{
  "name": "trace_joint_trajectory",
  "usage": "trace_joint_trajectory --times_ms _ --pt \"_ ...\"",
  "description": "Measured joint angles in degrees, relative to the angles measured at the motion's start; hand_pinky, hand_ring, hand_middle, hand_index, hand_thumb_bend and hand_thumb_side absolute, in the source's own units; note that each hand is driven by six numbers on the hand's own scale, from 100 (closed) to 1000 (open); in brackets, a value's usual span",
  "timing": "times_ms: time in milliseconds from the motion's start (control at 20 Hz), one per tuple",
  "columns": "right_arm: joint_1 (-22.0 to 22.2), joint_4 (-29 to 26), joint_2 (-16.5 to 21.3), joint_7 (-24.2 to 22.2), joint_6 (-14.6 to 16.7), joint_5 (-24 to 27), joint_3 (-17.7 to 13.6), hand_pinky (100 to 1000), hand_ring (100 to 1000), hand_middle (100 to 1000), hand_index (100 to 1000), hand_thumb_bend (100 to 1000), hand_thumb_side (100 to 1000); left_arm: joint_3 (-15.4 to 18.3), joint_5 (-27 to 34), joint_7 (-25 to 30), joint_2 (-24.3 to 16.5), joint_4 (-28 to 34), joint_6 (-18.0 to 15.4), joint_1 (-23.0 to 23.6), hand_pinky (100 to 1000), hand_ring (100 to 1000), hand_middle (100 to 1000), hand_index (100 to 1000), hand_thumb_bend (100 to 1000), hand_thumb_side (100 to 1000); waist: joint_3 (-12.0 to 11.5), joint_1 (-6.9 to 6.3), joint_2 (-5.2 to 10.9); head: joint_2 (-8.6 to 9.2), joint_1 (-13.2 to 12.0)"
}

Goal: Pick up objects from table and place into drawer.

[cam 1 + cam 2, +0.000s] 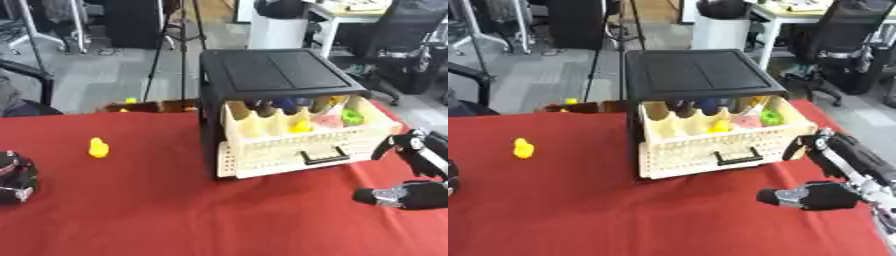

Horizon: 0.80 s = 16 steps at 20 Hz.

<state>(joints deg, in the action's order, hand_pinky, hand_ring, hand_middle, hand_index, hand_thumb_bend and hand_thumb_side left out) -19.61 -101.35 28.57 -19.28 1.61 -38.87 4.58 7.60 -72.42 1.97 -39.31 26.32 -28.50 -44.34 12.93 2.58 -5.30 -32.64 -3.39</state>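
One yellow toy [99,147] left out on the red table [157,210], well apart from the open cream drawer [306,145].

Risk, as I judge it: the toy sits far to the left while the right hand [820,195] hangs beside the drawer front, fingers spread and holding nothing, so a cross-reach could knock the pulled-out drawer or tip the toy. The left hand [16,177] is at the left edge; I cannot tell its fingers. The toy stands upright, long axis vertical; its facing is unclear.
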Motion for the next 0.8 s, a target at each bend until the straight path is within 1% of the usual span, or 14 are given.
trace_joint_trajectory --times_ms 200,400,600,750,800 --pt "0.0 0.03 -0.06 0.01 0.01 0.0 0.0 268 100 100 607 905 720 0.0 1.05 -0.3 0.0 0.0 0.16 0.0 242 215 166 505 100 247 -0.08 0.07 0.01 -0.02 0.02" --pt "0.0 0.04 -0.07 0.02 0.02 0.0 -0.01 269 100 100 606 905 721 0.0 2.1 -0.81 0.0 0.08 0.25 0.0 200 161 111 453 100 246 -0.23 0.31 0.01 -0.02 0.03" --pt "0.01 0.04 -0.07 0.02 0.02 0.0 -0.01 270 100 100 606 904 721 0.0 2.82 -1.18 0.0 0.36 0.31 0.0 169 122 100 412 100 245 -0.27 0.32 0.04 -0.02 0.23" --pt "0.02 0.05 -0.08 0.03 0.01 -0.01 -0.01 270 100 100 606 904 721 0.0 3.36 -1.35 0.0 0.46 0.29 0.0 161 110 100 398 100 244 -0.27 0.35 0.08 -0.02 0.31" --pt "0.03 0.05 -0.08 0.03 0.01 -0.01 -0.02 270 100 100 606 903 722 0.0 3.56 -1.35 0.0 0.56 0.28 0.0 159 107 100 395 100 268 -0.27 0.36 0.12 -0.02 0.37"
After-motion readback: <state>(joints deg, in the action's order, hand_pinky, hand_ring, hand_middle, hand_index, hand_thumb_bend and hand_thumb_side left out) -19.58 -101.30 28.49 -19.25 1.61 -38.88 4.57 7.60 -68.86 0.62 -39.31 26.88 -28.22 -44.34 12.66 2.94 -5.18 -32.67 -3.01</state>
